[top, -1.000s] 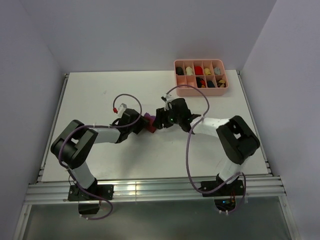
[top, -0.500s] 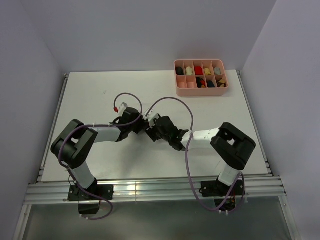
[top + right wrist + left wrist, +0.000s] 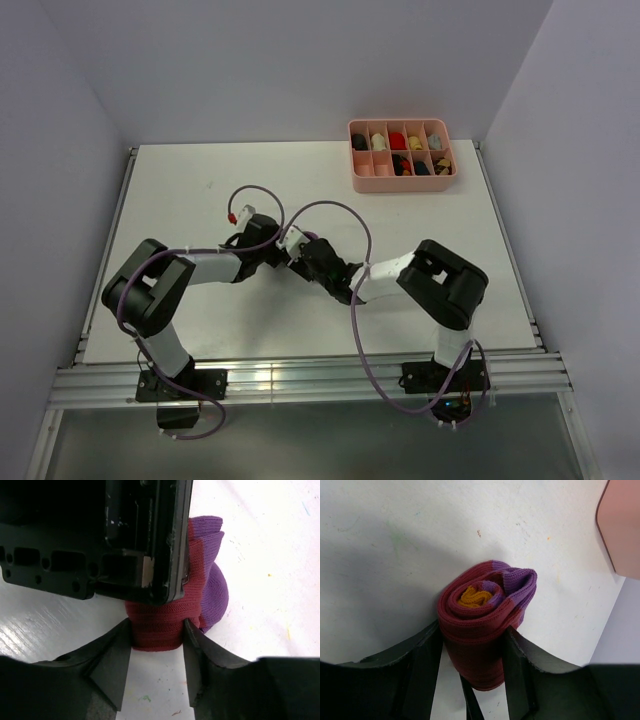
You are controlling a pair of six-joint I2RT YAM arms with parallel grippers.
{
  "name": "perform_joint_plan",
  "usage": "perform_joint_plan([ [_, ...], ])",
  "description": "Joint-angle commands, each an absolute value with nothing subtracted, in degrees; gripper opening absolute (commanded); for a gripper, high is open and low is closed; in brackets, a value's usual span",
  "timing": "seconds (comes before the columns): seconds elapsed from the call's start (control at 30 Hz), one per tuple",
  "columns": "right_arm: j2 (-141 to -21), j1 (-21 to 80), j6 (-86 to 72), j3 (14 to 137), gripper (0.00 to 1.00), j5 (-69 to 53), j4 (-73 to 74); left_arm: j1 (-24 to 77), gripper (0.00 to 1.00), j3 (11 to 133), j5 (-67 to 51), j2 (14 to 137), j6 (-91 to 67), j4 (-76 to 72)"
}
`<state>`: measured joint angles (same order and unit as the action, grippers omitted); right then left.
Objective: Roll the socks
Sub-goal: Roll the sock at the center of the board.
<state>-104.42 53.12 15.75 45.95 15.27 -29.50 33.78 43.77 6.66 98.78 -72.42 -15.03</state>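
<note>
The socks (image 3: 485, 607) are a tight dark red roll with a purple edge and an orange core, lying on the white table. In the left wrist view my left gripper (image 3: 472, 630) is shut on the roll, one black finger pressed to each side. My right gripper (image 3: 156, 625) grips the same socks (image 3: 197, 580) from the opposite end, both fingers touching the red knit. The purple toe (image 3: 216, 597) sticks out to the right. From above, the left gripper (image 3: 272, 255) and right gripper (image 3: 300, 258) meet at mid-table and hide the roll.
A pink divided tray (image 3: 402, 183) holding several small rolled sock bundles stands at the table's far right; its corner (image 3: 620, 525) shows in the left wrist view. Purple cables loop above both arms. The left gripper's black body (image 3: 100, 535) fills the right wrist view's top.
The right arm has swung left and toward the near edge, bringing its gripper round onto the roll and narrowing on it. The left gripper has stayed put, still holding the socks.
</note>
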Motion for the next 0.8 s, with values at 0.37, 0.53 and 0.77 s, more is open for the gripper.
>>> perform_joint_plan([
  [0.37, -103.1, 48.2, 5.5, 49.9, 0.0, -3.4, -20.0, 34.1, 0.72, 42.8, 5.4, 93.6, -69.5, -3.3],
  [0.53, -103.3, 42.8, -2.4, 51.6, 0.0, -15.5, -16.0, 32.6, 0.76, 40.1, 7.3, 89.0, -71.9, -3.6],
  [0.77, -108.4, 36.5, -8.8, 56.9, 0.0, -30.7, -11.2, 31.5, 0.77, 35.2, 8.5, 83.9, -73.7, -8.7],
])
